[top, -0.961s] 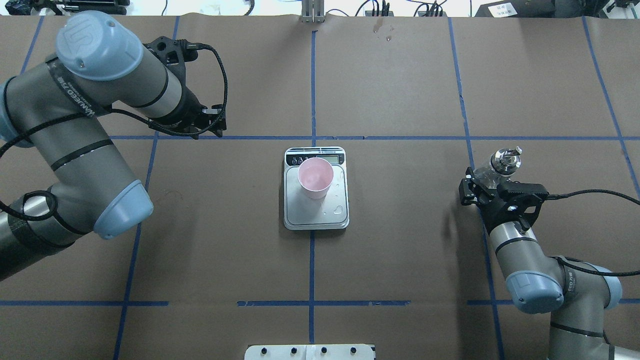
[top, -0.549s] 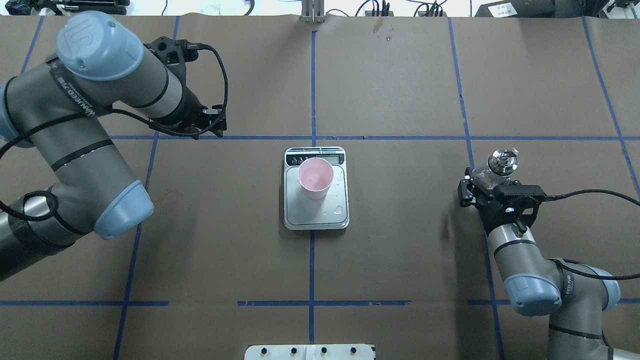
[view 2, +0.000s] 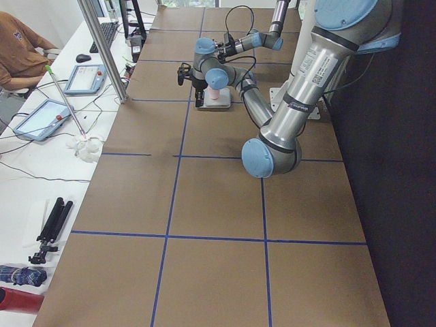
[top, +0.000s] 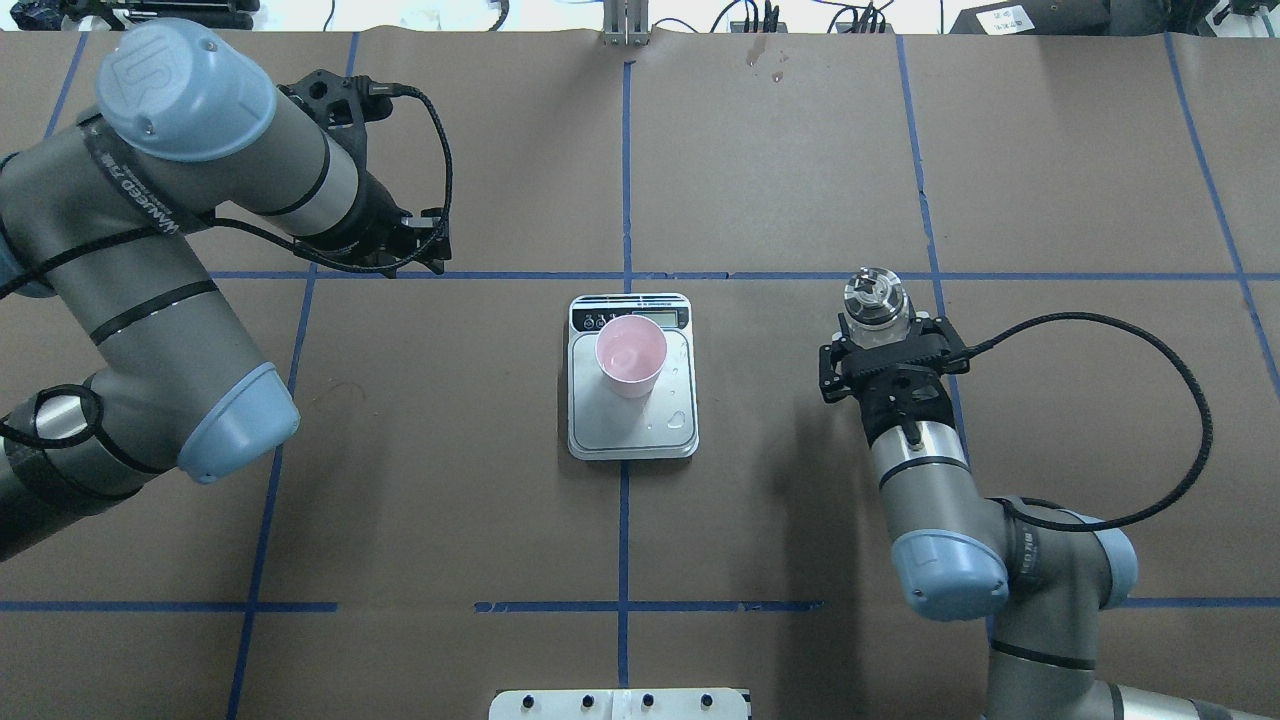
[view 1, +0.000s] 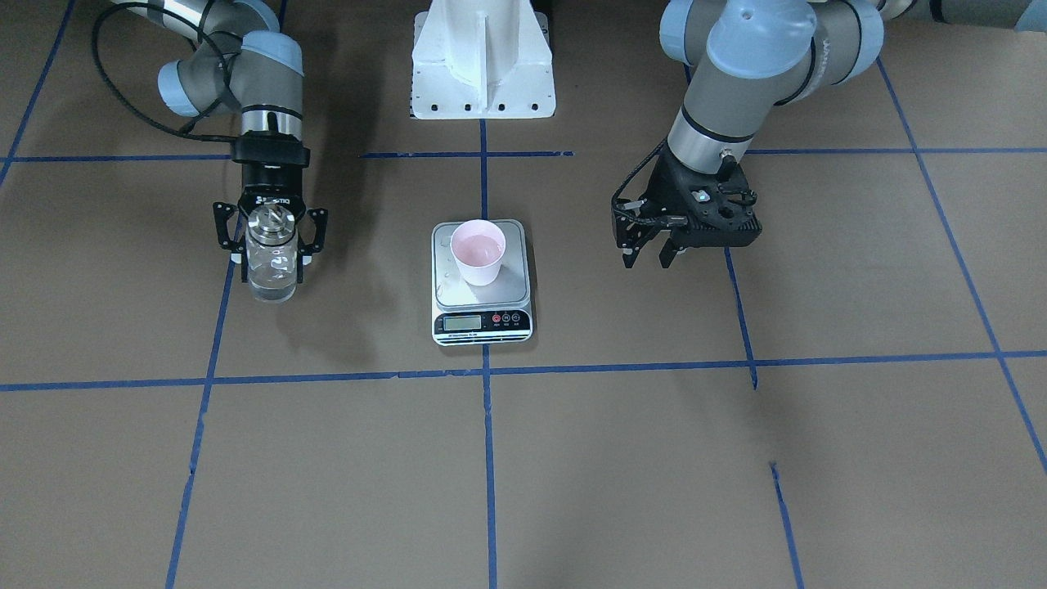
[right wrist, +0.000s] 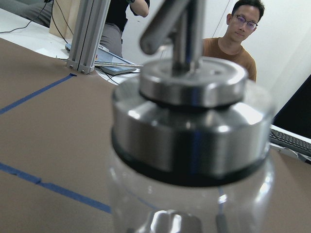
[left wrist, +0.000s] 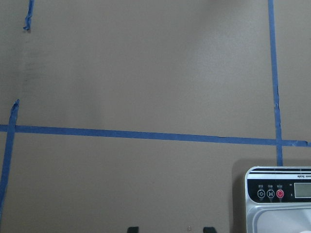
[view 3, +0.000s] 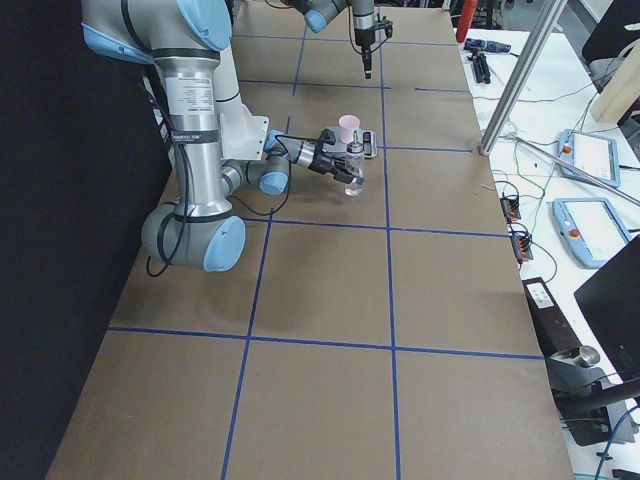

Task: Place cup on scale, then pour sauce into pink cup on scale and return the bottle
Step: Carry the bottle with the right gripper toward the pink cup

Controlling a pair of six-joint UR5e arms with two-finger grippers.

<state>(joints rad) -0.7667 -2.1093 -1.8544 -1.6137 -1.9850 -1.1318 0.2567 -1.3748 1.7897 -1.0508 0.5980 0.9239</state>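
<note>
The pale pink cup (top: pixel 631 355) stands upright on the silver scale (top: pixel 632 430) at the table's centre, also in the front-facing view: cup (view 1: pixel 478 252), scale (view 1: pixel 483 323). My right gripper (top: pixel 885 345) is shut on the clear glass bottle (top: pixel 873 297) and holds it roughly upright, to the right of the scale and apart from it. In the front view the bottle (view 1: pixel 271 260) hangs in the gripper (view 1: pixel 270 237). Its silver cap (right wrist: pixel 189 121) fills the right wrist view. My left gripper (view 1: pixel 648 255) is open and empty, left of the scale, beyond it.
Water drops lie on the scale's platform (top: pixel 680 418). The white robot base plate (view 1: pixel 483 57) sits at the near table edge. Blue tape lines grid the brown table. An aluminium post (view 3: pixel 520 100) and the operators' desk with tablets stand at the far edge.
My right gripper has carried the bottle leftward, toward the scale, and the arm has swung with it. The left arm has barely shifted. Cup and scale have not moved.
</note>
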